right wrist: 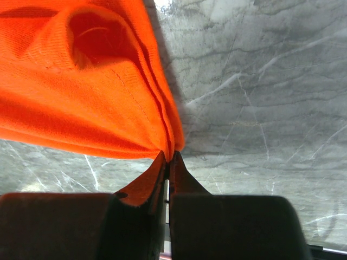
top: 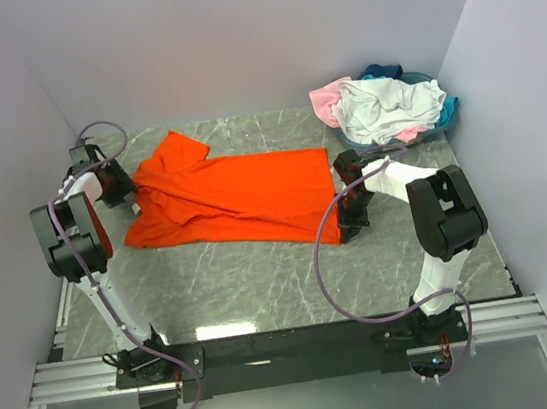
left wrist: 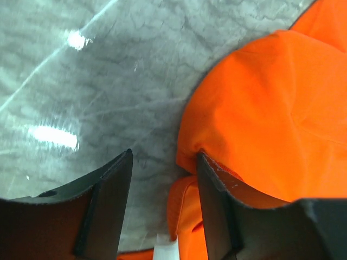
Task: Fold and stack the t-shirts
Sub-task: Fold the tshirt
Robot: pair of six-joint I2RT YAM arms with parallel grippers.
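Observation:
The bright orange t-shirt (top: 232,195) lies spread across the middle of the marble table, collar end to the left. My left gripper (top: 130,205) is open at its left edge; in the left wrist view (left wrist: 164,161) one finger presses into the orange fabric (left wrist: 271,108) and a fold lies between the fingers. My right gripper (top: 350,227) is shut on the shirt's right bottom corner; the right wrist view (right wrist: 169,157) shows the hem (right wrist: 108,103) pinched at the fingertips and lifted. A heap of white, pale pink and teal t-shirts (top: 386,104) lies at the back right.
White walls close the table in at the left, back and right. Grey marble tabletop (top: 264,281) lies between the shirt and the arm bases. A purple cable (top: 327,268) loops from the right arm over the table.

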